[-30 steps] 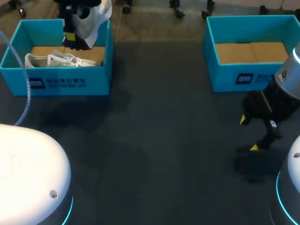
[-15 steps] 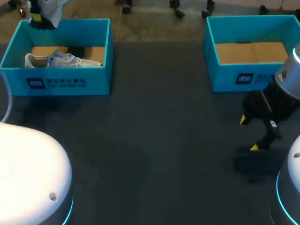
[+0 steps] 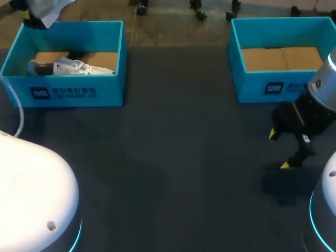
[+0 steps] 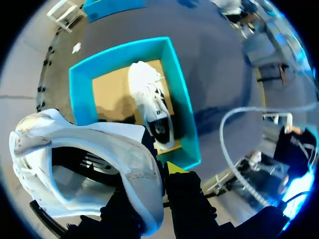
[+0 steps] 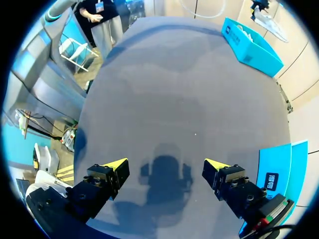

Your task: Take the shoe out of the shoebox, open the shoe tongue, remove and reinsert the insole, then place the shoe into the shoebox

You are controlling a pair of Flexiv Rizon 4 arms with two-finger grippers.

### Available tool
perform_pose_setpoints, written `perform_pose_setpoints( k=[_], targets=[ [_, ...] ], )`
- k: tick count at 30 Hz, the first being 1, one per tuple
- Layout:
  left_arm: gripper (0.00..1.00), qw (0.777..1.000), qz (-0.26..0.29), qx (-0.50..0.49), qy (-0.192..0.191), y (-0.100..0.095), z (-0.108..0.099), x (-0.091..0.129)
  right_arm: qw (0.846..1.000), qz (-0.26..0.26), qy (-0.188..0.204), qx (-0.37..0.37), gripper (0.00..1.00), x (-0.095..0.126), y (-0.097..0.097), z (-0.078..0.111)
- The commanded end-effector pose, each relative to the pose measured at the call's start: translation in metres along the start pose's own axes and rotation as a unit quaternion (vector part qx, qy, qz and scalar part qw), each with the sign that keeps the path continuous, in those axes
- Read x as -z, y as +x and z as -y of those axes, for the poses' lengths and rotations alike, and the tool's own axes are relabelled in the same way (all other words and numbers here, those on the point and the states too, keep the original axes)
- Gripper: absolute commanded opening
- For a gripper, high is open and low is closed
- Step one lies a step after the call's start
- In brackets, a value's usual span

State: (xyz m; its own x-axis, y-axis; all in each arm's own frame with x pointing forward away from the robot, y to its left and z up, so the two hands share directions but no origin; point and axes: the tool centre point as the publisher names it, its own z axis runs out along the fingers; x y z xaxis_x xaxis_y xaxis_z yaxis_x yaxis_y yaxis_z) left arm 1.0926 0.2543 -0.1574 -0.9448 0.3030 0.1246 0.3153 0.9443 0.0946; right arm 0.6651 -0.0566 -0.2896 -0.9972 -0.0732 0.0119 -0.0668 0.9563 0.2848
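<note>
Since 1 second ago the left arm has carried the white shoe [image 3: 46, 7] from above the left shoebox [image 3: 73, 97] out past that box's far-left corner; the right arm has not moved.

Both boxes carry a dark blue printed label [image 3: 63, 93] on the front wall, its characters too small to make out; the right shoebox [image 3: 273, 86] shows the same kind of mark.

Seen from the left wrist, the left tool [image 4: 165, 173] is clamped on the shoe's side wall, with the shoe's opening just beside it. Far beneath the tool, a second shoe [image 4: 152, 102] lies on the box's cardboard floor against one long wall.

On the other side, the right tool [image 3: 279, 150] hangs low over the dark counter [image 3: 178, 157], near the right shoebox. Its 2 yellow-tipped fingers are spread wide apart with nothing between them, its shadow directly under them.
</note>
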Motion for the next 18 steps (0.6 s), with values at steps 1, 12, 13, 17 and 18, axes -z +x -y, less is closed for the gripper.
perform_pose_setpoints(
  k=[1,12,13,17,18],
  targets=[
    [0.00,0.968,0.056,-0.241,-0.046,0.022,-0.007,0.001,1.000,0.001,0.001,0.000,1.00,-0.001,0.000,0.000],
    [0.00,0.968,0.056,-0.241,-0.046,0.022,-0.007,0.001,1.000,0.001,0.001,0.000,1.00,-0.001,0.000,0.000],
    [0.00,0.968,0.056,-0.241,-0.046,0.022,-0.007,0.001,1.000,0.001,0.001,0.000,1.00,-0.001,0.000,0.000],
    [0.00,0.934,0.061,-0.352,-0.003,0.006,-0.014,0.001,1.000,0.001,0.001,0.000,1.00,-0.001,0.000,0.000],
    [0.00,0.921,0.053,-0.386,-0.008,-0.001,-0.021,0.000,1.000,0.001,0.001,0.000,1.00,-0.001,0.000,0.000]
  ],
)
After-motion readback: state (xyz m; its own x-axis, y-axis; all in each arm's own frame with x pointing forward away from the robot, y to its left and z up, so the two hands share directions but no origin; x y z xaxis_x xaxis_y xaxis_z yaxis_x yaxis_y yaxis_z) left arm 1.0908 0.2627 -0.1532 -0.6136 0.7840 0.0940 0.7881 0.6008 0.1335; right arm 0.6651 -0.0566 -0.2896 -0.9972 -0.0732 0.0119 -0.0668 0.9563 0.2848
